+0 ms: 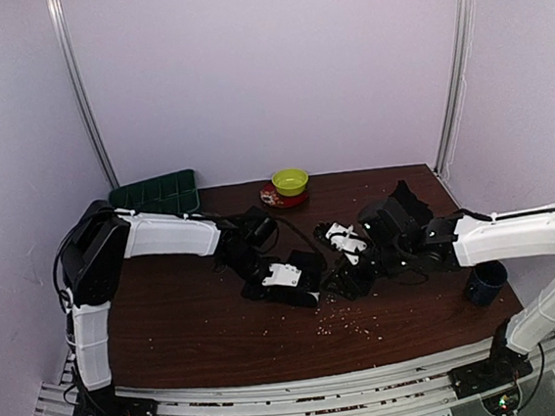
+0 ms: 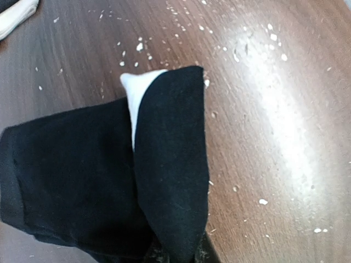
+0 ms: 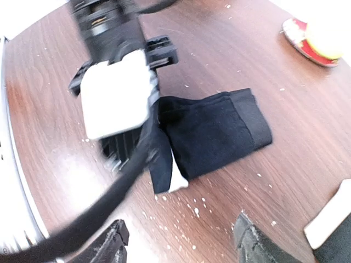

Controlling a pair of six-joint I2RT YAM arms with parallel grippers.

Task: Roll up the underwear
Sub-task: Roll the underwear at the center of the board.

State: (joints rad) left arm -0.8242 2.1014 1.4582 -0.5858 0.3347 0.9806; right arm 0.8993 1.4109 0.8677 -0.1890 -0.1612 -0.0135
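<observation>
One piece of black underwear [image 3: 214, 131] lies folded on the brown table, with a darker band at one end and a white patch [image 2: 140, 87] showing at a corner. My left gripper [image 2: 175, 255] is shut on a fold of that fabric and lifts it slightly. In the right wrist view its white-covered body [image 3: 118, 93] stands over the cloth. From above, the left gripper [image 1: 305, 292] and the underwear [image 1: 310, 261] sit at the table's middle. Close to their right, my right gripper [image 1: 349, 282] is open; its fingers [image 3: 252, 244] hold nothing and stand short of the cloth.
A yellow-green bowl [image 1: 290, 179] on a red plate stands at the back centre, and a green tray [image 1: 158, 192] at the back left. A dark cup [image 1: 486, 281] sits by the right arm. White crumbs [image 2: 263, 201] are scattered over the wood.
</observation>
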